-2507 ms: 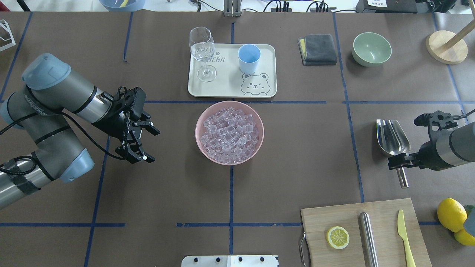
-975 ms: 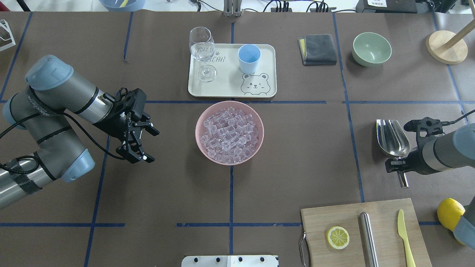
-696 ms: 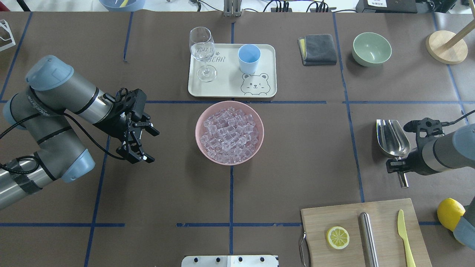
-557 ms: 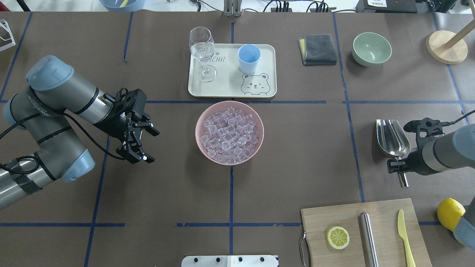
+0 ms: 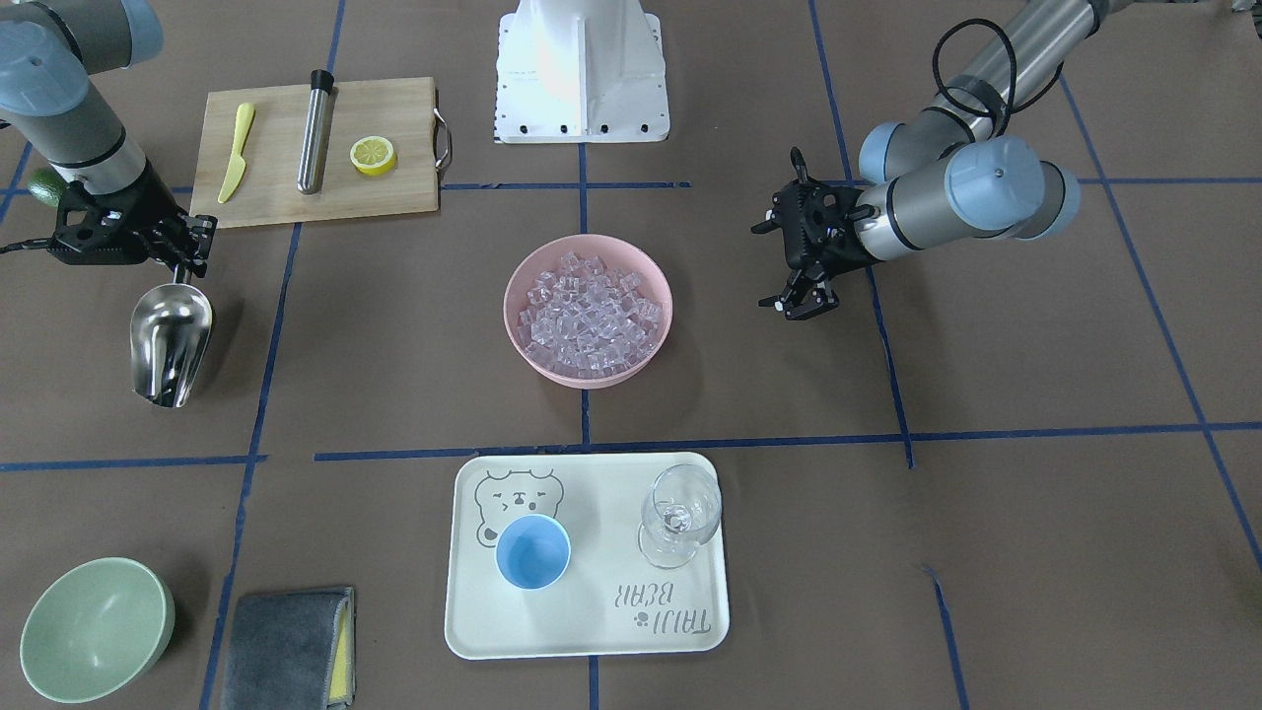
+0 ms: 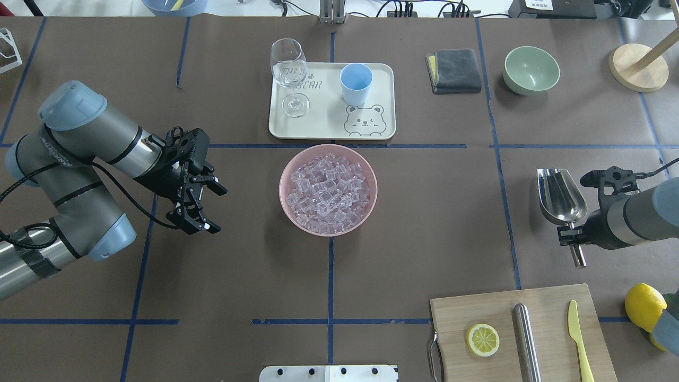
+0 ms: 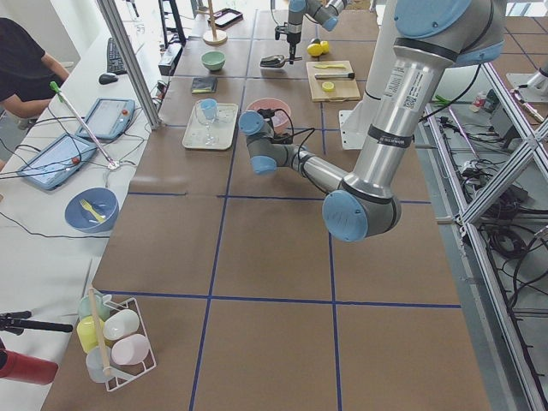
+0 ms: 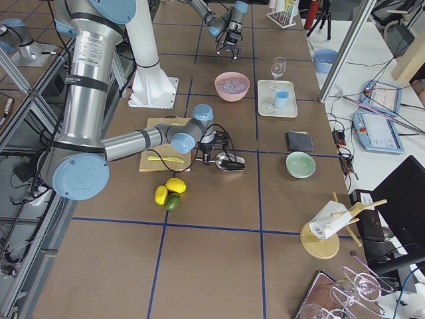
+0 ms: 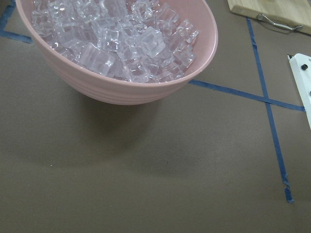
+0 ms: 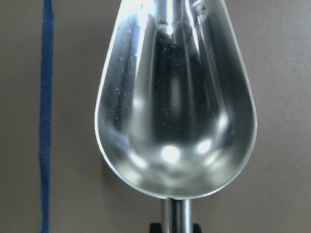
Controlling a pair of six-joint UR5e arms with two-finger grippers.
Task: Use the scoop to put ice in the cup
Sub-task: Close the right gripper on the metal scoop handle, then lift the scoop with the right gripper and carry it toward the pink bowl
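The task is barely begun, by my reading; the shiny stainless-steel scoop with the deep trough and thin handle (image 6: 561,197) sits at the robot's right end of the tabletop, well apart from the pink round bowl (image 6: 281,180) that holds the pile of clear glassy ice cubes (image 6: 328,188); the right gripper (image 6: 568,233) has its jaws clenched on the scoop's handle just behind the trough; whether the scoop rests on the tabletop or is just clear of it I cannot tell; the right wrist view shows the trough bare. The small light-blue handleless cup (image 6: 356,84) stands upright on the cream rectangular tray (image 6: 383,77) beyond the bowl, with no ice in it; the left gripper (image 6: 217,209) hangs beside the bowl, jaws released and holding nothing. Left to do: carry the scoop to the bowl, load it, tip it into the cup.
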